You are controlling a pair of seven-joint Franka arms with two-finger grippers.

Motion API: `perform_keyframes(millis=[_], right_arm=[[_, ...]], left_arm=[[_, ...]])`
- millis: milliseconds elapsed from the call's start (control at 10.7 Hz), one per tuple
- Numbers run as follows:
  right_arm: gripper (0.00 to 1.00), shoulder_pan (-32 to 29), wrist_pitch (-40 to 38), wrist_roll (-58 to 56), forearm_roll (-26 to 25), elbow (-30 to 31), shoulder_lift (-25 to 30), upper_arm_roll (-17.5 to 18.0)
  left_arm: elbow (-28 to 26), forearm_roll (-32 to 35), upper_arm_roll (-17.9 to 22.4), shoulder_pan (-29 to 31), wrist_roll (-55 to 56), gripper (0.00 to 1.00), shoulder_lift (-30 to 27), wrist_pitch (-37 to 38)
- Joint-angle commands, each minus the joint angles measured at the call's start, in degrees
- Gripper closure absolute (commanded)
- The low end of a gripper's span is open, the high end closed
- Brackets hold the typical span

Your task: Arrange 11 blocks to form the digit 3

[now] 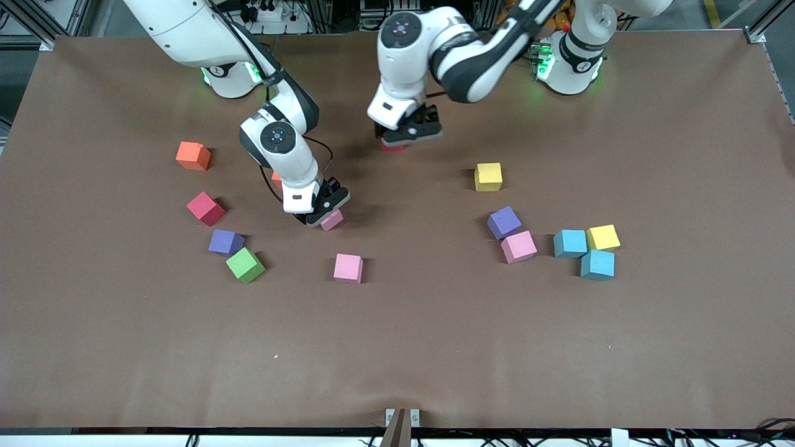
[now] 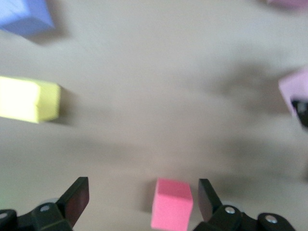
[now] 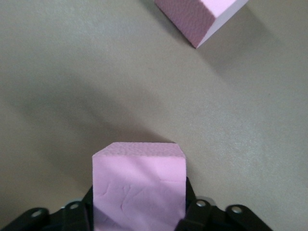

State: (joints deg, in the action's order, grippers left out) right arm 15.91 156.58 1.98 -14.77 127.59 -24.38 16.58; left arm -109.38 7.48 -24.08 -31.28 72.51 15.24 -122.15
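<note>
I see the right gripper (image 1: 324,215) closing on a small matte pink foam cube (image 3: 139,185) at table level, with a second pink cube (image 1: 348,267) lying nearer the front camera. The left gripper (image 2: 144,199) hangs with its fingers (image 2: 77,197) spread wide over a red-pink cube (image 2: 171,204), touching nothing. The remaining blocks lie scattered.

Blocks (image 1: 348,267) lie scattered: one cluster (image 1: 214,214) toward the right arm's end, another (image 1: 587,248) of three touching toward the left arm's end, two touching blocks (image 1: 510,233) beside it, single ones between, near mid-table (image 1: 397,347)
</note>
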Motion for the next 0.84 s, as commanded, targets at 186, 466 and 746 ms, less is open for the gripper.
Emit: perform_keyframes(millis=[186, 466, 746], right_arm=[[0.75, 1.7, -2.2, -1.6, -1.0, -1.2, 2.2, 0.1], [0.76, 3.3, -13.6, -8.9, -0.7, -1.0, 9.6, 3.7], [0.75, 3.3, -13.9, -17.5, -0.7, -1.0, 10.1, 7.1]], left_arm=[[0.9, 1.0, -0.5, 14.5, -10.5, 0.0, -3.1, 9.4], [-3.9, 0.4, -0.3, 16.6, -13.3, 0.0, -2.0, 10.9], [-9.2, 0.4, -0.3, 19.8, -23.0, 0.0, -2.4, 9.2]])
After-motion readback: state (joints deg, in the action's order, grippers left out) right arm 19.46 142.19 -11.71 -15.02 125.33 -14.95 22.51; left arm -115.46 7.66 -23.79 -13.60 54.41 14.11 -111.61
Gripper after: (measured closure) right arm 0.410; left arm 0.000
